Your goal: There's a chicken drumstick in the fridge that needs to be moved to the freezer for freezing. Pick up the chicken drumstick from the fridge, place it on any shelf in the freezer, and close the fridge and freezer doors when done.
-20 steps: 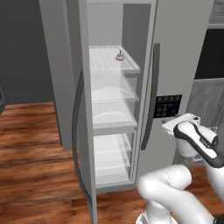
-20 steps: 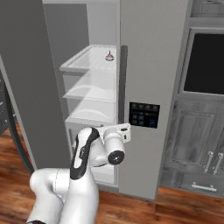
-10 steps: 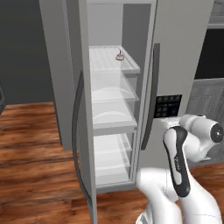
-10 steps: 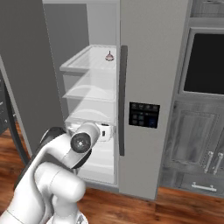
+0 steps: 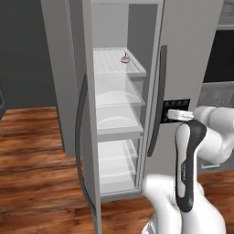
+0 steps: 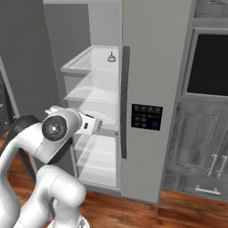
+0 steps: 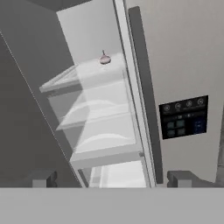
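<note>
In the left base view the fridge (image 5: 109,27) stands open, its door (image 5: 89,137) swung only part way at the left, and the gripper (image 5: 172,114) hangs just in front of the closed freezer door (image 5: 192,45), near the black panel (image 5: 176,109). A reach to the left from here could clip that door's handle (image 5: 161,87). In the right base view the gripper (image 6: 92,125) sits near the fridge opening, and the one thing we make out inside is a pink pointed item (image 6: 111,57) on the top shelf (image 6: 84,62). That pink item is the drumstick we have to grab. In the hand view the fingertips (image 7: 43,178) are spread wide with nothing between them, and the gripper (image 7: 111,179) looks down at the shelves from above. The gap beside the fridge door looks narrow, so the arm could knock it. The freezer is also still closed, so a carried drumstick could not go in there yet.
</note>
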Motion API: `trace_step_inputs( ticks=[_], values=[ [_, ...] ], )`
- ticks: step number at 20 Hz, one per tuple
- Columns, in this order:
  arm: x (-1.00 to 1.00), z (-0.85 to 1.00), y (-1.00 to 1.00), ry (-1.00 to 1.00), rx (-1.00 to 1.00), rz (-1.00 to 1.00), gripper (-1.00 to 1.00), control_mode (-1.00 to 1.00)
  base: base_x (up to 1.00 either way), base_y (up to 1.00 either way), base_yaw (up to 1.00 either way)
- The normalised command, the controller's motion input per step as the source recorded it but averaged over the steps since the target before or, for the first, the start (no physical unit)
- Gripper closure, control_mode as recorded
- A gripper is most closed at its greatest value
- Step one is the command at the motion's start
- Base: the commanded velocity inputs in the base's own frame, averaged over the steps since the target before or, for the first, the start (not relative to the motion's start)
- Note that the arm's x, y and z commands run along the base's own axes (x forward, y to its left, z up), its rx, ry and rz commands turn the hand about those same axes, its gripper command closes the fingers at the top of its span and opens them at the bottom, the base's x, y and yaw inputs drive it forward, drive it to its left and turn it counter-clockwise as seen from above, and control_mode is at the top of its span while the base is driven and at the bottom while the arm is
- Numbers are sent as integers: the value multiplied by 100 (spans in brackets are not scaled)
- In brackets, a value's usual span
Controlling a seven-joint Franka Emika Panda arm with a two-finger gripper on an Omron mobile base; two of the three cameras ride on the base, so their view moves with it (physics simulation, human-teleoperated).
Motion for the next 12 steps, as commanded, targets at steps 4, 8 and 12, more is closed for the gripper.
trace_step_inputs(
  ticks=[4,8,12],
  values=[
    [0,-65,100,-29,0,-25,-100,-100,0,0,0],
    [2,-93,100,-22,0,-27,-100,-100,0,0,0],
    [6,-100,100,-16,0,-28,-100,-100,0,0,0]
  ],
)
